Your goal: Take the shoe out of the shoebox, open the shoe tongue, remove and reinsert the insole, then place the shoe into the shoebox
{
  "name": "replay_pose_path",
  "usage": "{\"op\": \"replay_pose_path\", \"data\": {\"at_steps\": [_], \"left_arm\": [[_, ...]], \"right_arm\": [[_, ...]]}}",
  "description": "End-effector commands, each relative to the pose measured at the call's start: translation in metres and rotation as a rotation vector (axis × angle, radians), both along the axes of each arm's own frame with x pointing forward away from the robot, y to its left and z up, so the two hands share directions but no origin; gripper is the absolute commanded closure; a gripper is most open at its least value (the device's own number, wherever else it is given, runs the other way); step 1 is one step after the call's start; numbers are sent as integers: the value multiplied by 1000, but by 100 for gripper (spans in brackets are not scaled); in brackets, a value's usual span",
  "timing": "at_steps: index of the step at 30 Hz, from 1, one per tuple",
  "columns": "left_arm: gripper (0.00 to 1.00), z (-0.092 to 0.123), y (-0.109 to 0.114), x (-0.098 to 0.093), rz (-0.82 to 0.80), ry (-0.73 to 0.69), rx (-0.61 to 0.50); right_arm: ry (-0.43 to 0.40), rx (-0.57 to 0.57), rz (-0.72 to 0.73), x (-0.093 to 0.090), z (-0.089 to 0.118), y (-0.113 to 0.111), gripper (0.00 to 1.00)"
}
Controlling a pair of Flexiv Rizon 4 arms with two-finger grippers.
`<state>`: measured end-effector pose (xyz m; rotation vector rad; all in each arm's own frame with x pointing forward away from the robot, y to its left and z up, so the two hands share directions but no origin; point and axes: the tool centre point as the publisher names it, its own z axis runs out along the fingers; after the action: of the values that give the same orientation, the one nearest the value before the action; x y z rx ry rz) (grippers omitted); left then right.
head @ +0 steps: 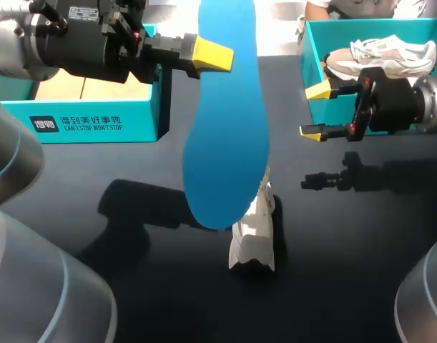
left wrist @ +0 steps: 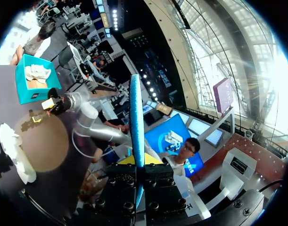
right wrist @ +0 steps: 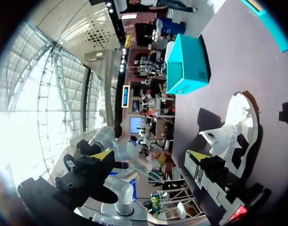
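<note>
**Insole out in left gripper, shoe loose on table**

The left gripper (head: 212, 56) is clamped on the blue insole (head: 225, 121) near one end and holds it high over the table (head: 132, 300). In the left wrist view the insole (left wrist: 136, 117) runs edge-on straight out from the left gripper (left wrist: 138, 162). The right gripper (head: 315, 111) is spread wide with nothing in it, just beside the right shoebox (head: 307, 64), which holds another shoe (head: 390, 57). The white shoe (head: 254, 232) lies on the table under the insole's free end, apart from both grippers. The right wrist view has the shoe (right wrist: 233, 127) ahead of the right gripper (right wrist: 151, 157). The left shoebox (head: 82, 118) stands open behind the left gripper.

Handling, as a judgement:
- **Insole:** It looks thin, light and bendy. It hangs straight here but would likely buckle if pushed endwise, so the end grip suits feeding the free end in first.
- **Shoe:** It looks light with a soft upper, and would probably slide or tip on the smooth table. It likely needs bracing at the heel collar or side wall, not at the floppy tongue.
</note>
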<state>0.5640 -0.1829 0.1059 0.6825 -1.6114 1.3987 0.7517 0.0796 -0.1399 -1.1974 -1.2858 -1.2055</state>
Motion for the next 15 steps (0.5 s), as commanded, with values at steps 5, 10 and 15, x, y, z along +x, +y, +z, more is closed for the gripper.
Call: {"op": "replay_pose_path", "data": {"at_steps": [5, 10, 15], "left_arm": [[100, -1, -1, 1, -2, 0, 0], [100, -1, -1, 1, -2, 0, 0], [100, -3, -4, 7, 26, -155, 2]], "right_arm": [[1, -5, -4, -1, 1, 1, 0], [1, -5, -4, -1, 1, 1, 0], [1, -5, -4, -1, 1, 1, 0]]}}
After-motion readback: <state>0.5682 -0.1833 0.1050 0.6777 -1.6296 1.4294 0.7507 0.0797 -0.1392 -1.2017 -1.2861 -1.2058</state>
